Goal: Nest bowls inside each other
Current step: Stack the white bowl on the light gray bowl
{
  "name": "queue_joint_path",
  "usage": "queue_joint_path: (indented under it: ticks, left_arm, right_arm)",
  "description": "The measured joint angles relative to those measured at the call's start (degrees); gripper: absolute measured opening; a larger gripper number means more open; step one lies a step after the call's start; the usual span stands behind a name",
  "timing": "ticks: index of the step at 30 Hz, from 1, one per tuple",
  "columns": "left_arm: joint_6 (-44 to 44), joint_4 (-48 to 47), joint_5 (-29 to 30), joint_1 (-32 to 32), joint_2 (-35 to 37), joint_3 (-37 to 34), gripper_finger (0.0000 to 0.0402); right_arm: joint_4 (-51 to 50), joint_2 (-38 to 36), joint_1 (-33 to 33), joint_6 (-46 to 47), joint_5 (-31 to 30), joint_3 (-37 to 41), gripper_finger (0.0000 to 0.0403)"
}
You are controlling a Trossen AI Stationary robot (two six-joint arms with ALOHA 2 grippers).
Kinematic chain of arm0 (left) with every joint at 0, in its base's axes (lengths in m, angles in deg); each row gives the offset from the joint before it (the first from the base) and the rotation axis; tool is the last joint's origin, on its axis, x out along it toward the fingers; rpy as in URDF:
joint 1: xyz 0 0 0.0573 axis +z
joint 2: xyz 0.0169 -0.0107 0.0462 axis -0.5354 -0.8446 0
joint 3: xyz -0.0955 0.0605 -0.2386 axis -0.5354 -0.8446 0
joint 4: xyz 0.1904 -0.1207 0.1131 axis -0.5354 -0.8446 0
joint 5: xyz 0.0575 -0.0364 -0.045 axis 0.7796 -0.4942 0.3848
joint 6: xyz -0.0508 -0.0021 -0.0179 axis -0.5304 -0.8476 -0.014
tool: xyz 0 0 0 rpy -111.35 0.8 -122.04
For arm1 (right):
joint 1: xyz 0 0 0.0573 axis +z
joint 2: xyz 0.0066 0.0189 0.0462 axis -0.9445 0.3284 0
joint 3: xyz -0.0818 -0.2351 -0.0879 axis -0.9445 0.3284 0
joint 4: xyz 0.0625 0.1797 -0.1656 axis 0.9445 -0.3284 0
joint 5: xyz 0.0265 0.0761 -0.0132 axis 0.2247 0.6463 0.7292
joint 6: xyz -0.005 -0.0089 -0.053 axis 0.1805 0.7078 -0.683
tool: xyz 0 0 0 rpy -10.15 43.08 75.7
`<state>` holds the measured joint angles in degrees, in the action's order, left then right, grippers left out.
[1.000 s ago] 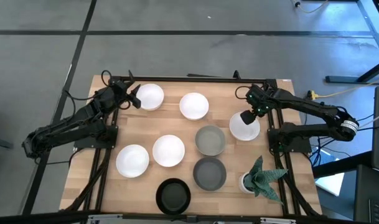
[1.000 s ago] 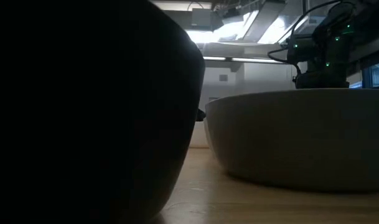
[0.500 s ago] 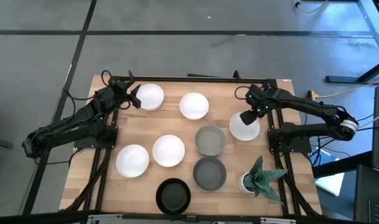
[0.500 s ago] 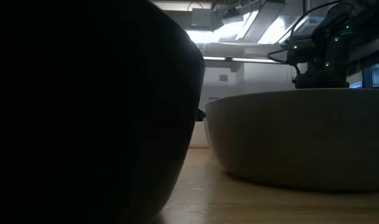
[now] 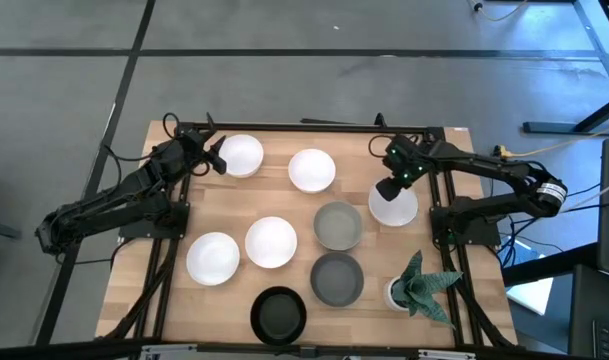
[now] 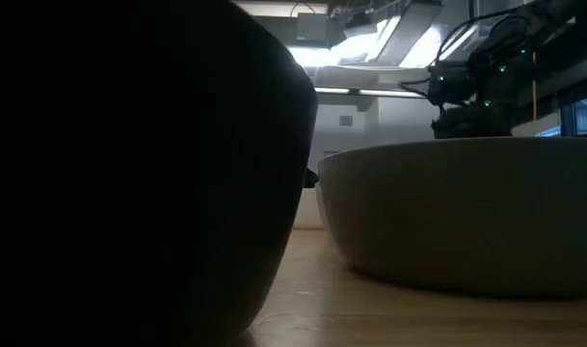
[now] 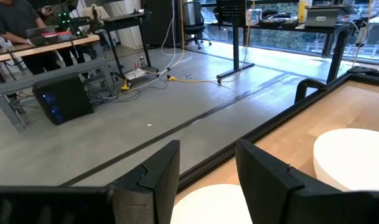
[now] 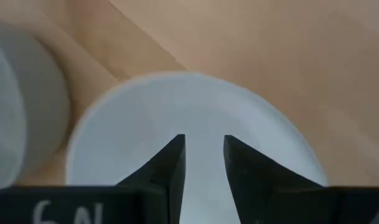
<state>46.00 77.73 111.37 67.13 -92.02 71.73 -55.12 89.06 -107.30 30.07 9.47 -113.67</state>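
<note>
In the high view, five white bowls, two grey bowls and one black bowl sit apart on their bases on the wooden table. My right gripper hangs open over the far-left part of the right-hand white bowl. The right wrist view shows the gripper pointing down into that bowl, and I see no contact. My left gripper waits open at the left rim of the far-left white bowl, which the left wrist view shows below the gripper as the bowl.
A small white pot with a spiky green plant stands near the table's right near corner. The other white bowls lie between the arms. The low view is mostly filled by the black bowl and a grey bowl.
My right gripper has shifted a little toward the table's left and far edge above the right-hand white bowl. The bowl has stayed where it was.
</note>
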Motion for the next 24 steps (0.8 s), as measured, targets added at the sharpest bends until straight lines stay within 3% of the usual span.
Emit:
queue_joint_path:
  ticks: [8,19,24]
  left_arm:
    - [-0.01,0.0,0.0,0.0,-0.01,0.0,0.0151]
    - [-0.01,0.0,0.02,-0.02,0.0,0.0,0.0151]
    - [-0.03,0.0,0.0,0.0,0.0,0.0,0.0151]
  right_arm:
    - [-0.11,0.0,0.33,-5.44,-3.3,-3.46,0.0112]
    - [-7.37,0.0,0.35,-20.36,-4.39,-4.71,0.0113]
    - [-9.41,0.0,0.35,-25.94,-10.1,-4.71,0.0113]
